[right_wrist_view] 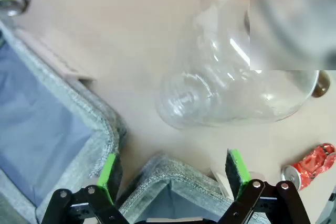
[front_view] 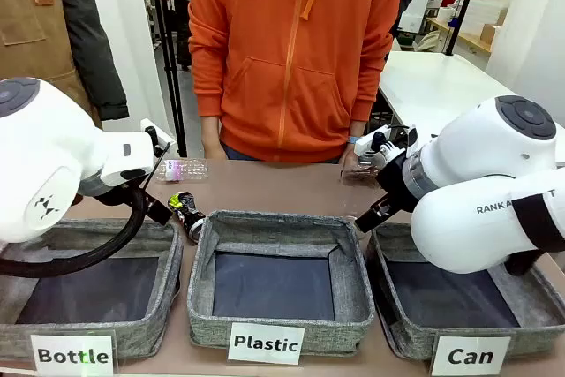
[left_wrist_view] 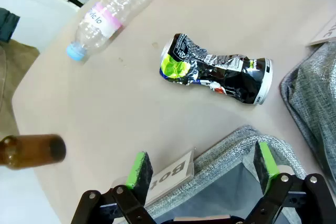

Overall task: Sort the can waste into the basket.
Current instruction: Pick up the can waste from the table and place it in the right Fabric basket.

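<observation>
The black dented can (left_wrist_view: 215,69), with its yellow-green end, lies on its side on the table, beyond the fingertips of my open left gripper (left_wrist_view: 199,169). In the front view this black can (front_view: 186,210) rests between the "Bottle" and "Plastic" baskets. The crushed red can (right_wrist_view: 310,166) lies on the table to the right of my open right gripper (right_wrist_view: 170,174), which hovers over a corner of the grey Can basket (right_wrist_view: 173,184). The Can basket (front_view: 399,311) stands at the front right, and its dark bottom holds nothing.
A clear plastic bottle (right_wrist_view: 236,77) lies just beyond my right gripper. Another clear bottle (left_wrist_view: 107,17) and a brown glass bottle (left_wrist_view: 31,151) lie near my left gripper. The Plastic basket (front_view: 199,289) and the Bottle basket (front_view: 168,293) stand beside the Can basket. A person in orange stands across the table.
</observation>
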Controlling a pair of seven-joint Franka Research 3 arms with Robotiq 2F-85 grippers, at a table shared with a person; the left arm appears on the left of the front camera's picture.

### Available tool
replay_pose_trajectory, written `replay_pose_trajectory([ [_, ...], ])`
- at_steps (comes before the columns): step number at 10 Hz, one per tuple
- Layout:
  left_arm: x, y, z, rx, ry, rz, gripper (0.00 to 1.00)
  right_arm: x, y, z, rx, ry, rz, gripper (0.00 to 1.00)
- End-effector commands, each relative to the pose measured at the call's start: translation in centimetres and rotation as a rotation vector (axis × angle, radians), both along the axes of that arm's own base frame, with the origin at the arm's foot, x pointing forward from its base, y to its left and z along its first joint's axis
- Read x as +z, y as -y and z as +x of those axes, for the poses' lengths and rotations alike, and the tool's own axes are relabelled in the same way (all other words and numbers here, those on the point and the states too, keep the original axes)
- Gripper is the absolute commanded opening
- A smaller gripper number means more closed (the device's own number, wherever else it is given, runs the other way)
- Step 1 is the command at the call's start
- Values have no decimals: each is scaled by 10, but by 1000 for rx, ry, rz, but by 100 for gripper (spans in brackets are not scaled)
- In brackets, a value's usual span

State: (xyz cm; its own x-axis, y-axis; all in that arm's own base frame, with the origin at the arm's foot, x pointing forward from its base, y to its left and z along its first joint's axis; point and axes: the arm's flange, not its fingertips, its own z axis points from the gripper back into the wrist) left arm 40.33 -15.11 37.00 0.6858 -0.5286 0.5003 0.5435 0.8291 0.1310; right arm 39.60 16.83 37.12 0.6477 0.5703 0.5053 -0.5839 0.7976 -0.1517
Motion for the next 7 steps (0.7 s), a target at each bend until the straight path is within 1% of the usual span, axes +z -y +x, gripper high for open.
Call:
replay_pose_trajectory([
  [1,0,0,0,0,0,0,100,0,0,0,0,0,0,100],
  [7,0,0,0,0,0,0,100,0,0,0,0,0,0,100],
])
